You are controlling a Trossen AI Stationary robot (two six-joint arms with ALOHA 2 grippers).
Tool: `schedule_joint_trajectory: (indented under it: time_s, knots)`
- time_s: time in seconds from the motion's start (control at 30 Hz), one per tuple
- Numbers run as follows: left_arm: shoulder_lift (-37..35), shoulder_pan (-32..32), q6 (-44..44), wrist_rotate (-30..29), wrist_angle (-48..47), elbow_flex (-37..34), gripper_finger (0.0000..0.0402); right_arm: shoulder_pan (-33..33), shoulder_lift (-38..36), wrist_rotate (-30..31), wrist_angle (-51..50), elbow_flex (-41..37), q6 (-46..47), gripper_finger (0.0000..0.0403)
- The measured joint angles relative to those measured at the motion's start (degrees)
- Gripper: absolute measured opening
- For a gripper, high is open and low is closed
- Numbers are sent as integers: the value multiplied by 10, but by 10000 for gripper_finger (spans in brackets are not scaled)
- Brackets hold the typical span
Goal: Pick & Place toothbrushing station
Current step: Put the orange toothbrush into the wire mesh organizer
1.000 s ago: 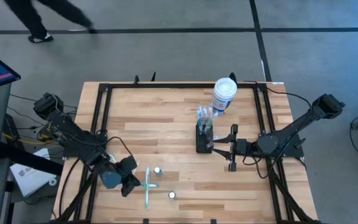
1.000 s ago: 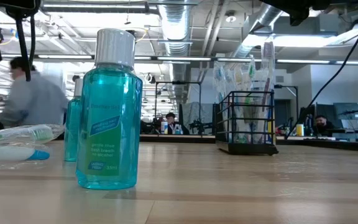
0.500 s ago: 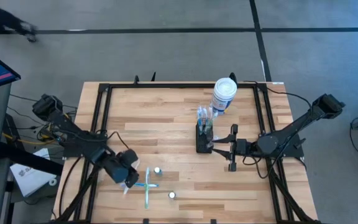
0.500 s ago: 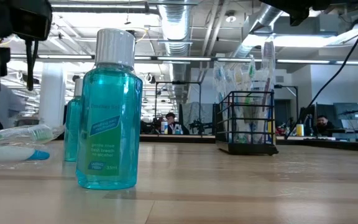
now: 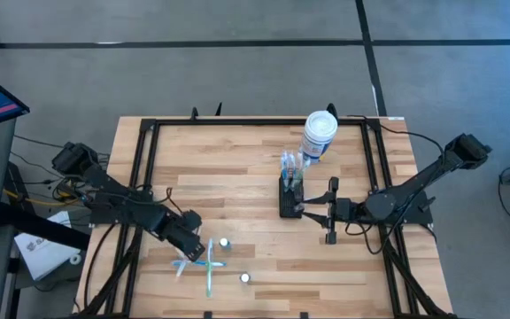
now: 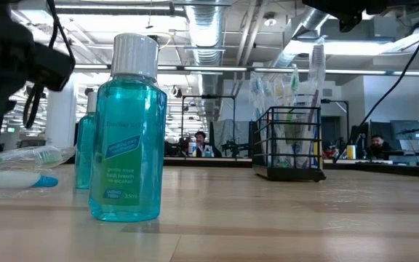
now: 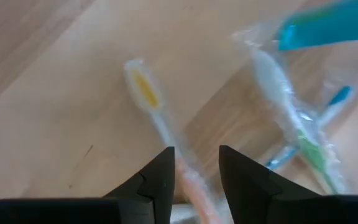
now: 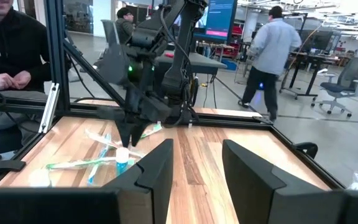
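Toothbrushing station (image 5: 289, 197) upright, centre-right of high view, on tabletop (image 5: 237, 168), just below white canister (image 5: 318, 136); brushes stand in its slots. Right claw (image 5: 305, 211) just right of station's lower end, fingers apart, nothing between them (contact with caddy not clear). Left claw (image 5: 195, 252) lower left of high view, low over wrapped toothbrushes (image 5: 204, 264), fingers apart, straddling yellow-bristled brush (image 7: 151, 106) without closing on it. Two small teal bottles (image 5: 225, 242) right of brushes.

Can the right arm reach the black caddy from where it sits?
Probably yes. The right gripper sits open right beside the black caddy, with nothing between them; the white canister stands behind, out of the way.
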Motion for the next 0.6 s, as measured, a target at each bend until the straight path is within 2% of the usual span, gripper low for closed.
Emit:
schedule_joint_trajectory:
  time_s: [0.6]
  knots:
    - [11, 46, 11, 40, -7, 0, 120, -1, 0, 0, 0, 0, 1, 128]
